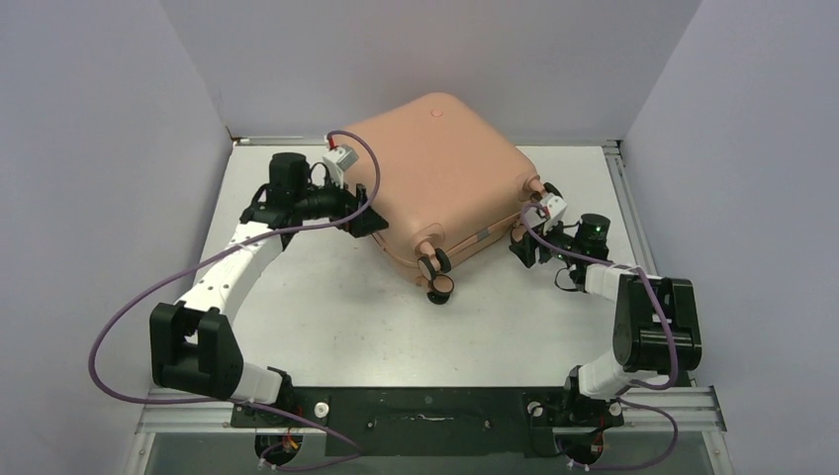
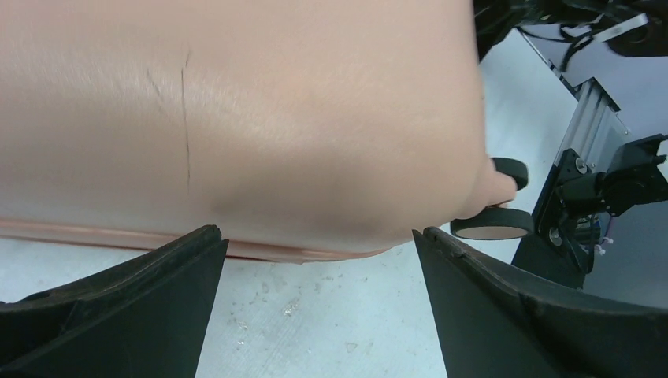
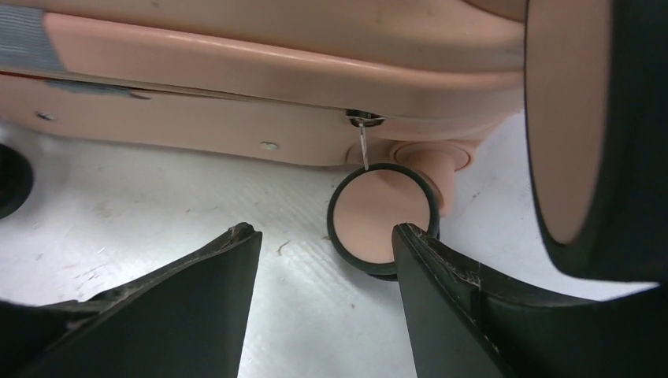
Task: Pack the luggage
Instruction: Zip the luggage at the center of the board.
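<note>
On the white desk, toward its far side, the luggage is seen closed, laid flat and turned at an angle. The left tool is held at the shell's left edge with its jaws spread wide and nothing between them, though contact with the shell cannot be judged. The right tool is set low by the right corner, jaws apart and empty, with a caster wheel just beyond its fingertips.
</note>
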Robot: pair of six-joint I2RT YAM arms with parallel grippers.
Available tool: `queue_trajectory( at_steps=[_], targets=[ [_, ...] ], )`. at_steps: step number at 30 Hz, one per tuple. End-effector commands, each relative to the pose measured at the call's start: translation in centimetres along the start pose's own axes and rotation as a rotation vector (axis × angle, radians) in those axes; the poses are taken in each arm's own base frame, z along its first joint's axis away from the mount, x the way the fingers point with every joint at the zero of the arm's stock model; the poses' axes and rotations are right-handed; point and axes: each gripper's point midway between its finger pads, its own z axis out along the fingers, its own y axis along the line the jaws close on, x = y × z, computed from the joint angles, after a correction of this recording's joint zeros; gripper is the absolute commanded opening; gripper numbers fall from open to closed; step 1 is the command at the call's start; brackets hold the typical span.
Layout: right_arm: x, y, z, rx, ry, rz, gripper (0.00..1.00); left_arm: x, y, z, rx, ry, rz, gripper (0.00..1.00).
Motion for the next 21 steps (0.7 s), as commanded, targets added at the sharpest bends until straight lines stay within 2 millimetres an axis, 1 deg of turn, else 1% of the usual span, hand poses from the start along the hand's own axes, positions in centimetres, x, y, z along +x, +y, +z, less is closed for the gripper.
queue_trajectory(
  at_steps=[1,2,4,9,14,17,19,21],
  targets=[
    [-3.8,-2.2,0.7,0.076,-0.179,-0.072,0.62,-5.6,-4.5,-3.3,0.146,-0.116,0.216,0.96],
    [-4.2,-2.3,0.7,0.073,-0.198,-0.070,0.62,-5.9,-5.1,-3.6,0.163,-0.117,0.252,0.96],
    [-4.9,-1.8,0.8,0.039,-0.248,-0.080,0.60,-6.2,-5.9,-3.9,0.179,-0.114,0.299,0.96],
    [-6.1,-1.9,0.9,0.050,-0.338,-0.071,0.53,-5.8,-7.6,-4.3,0.256,-0.094,0.405,0.96],
    [-7.2,-1.1,0.9,0.016,-0.448,-0.072,0.46,-5.8,-8.7,-4.1,0.291,-0.108,0.491,0.96],
    [-6.7,-1.9,1.6,0.023,-0.412,-0.042,0.43,-5.6,-9.4,-3.8,0.314,-0.103,0.510,0.96],
    [-6.9,-2.1,1.8,0.020,-0.409,-0.037,0.37,-5.2,-9.9,-3.6,0.329,-0.092,0.531,0.96],
    [-6.8,-2.0,2.0,0.012,-0.398,-0.045,0.22,-4.6,-10.6,-3.2,0.346,-0.067,0.563,0.96]
  ],
)
